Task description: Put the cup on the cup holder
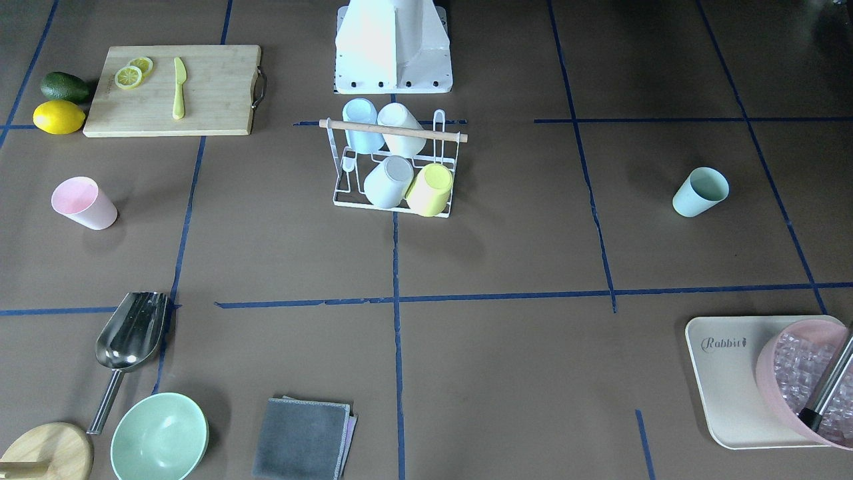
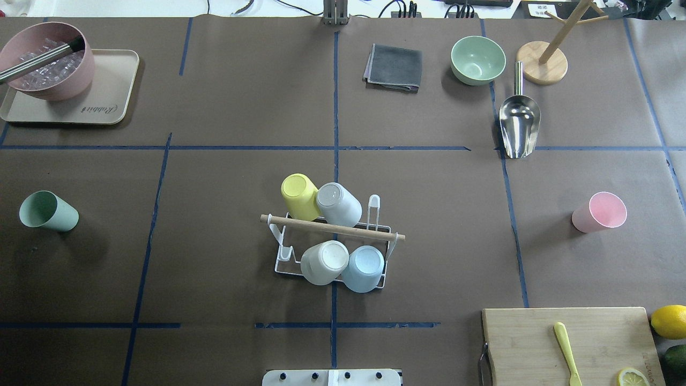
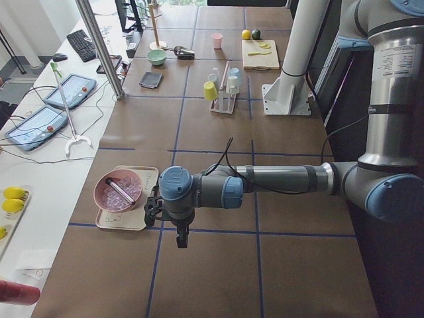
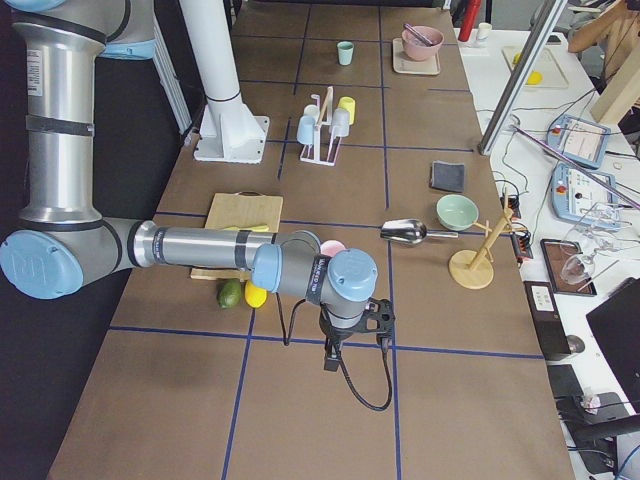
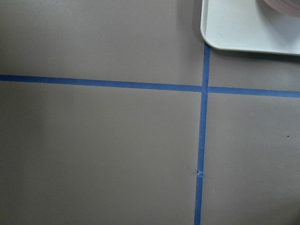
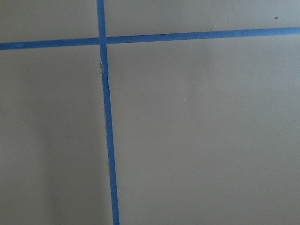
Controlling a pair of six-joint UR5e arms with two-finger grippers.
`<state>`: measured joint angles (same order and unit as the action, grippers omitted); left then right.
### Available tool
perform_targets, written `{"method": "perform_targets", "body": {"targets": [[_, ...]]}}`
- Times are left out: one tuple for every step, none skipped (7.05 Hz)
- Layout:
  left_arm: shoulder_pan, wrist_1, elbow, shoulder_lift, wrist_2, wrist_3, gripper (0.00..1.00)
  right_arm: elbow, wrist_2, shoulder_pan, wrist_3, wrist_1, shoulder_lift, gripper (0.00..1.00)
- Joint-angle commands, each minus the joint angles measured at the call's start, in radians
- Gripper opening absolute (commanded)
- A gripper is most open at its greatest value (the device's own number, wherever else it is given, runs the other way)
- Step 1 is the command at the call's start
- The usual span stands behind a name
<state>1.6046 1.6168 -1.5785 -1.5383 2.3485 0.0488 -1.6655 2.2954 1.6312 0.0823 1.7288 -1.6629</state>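
At the middle of the table (image 2: 225, 279), the white wire cup holder (image 2: 332, 228), with four cups (image 2: 325, 261) upside down on its prongs. Well apart from it, upright: mint cup (image 2: 48, 211) on the left side, pink cup (image 2: 600, 213) on the right. Left gripper (image 3: 180, 238) and right gripper (image 4: 331, 360) above the table ends; fingers released or clenched, cannot tell.

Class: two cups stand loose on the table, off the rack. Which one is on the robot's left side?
The green cup; the pink cup stands on the robot's right.

Matt paper table (image 2: 214, 241), white wire cup holder (image 2: 332, 227), glossy metal scoop (image 2: 519, 123).
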Motion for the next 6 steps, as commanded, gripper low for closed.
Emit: {"method": "perform_targets", "body": {"targets": [[0.0,0.0,0.0,0.0,0.0,0.0,1.0,-0.002,-0.016,0.001,0.002,-0.002,-0.001,1.0],[0.0,0.0,0.002,0.0,0.0,0.0,1.0,0.009,-0.016,0.001,-0.001,0.0,-0.003,1.0],[0.0,0.0,0.0,-0.002,0.0,0.0,1.0,0.01,-0.016,-0.001,-0.002,0.0,0.0,1.0],[0.0,0.0,0.0,-0.002,0.0,0.0,1.0,0.013,-0.014,-0.001,-0.004,0.0,0.0,1.0],[0.0,-0.003,-0.002,-0.012,0.0,0.002,1.0,0.01,-0.011,-0.001,-0.009,-0.018,0.002,1.0],[-0.002,-0.008,-0.008,-0.019,0.0,0.002,1.0,0.021,-0.013,-0.002,-0.01,-0.078,0.0,1.0]]}}
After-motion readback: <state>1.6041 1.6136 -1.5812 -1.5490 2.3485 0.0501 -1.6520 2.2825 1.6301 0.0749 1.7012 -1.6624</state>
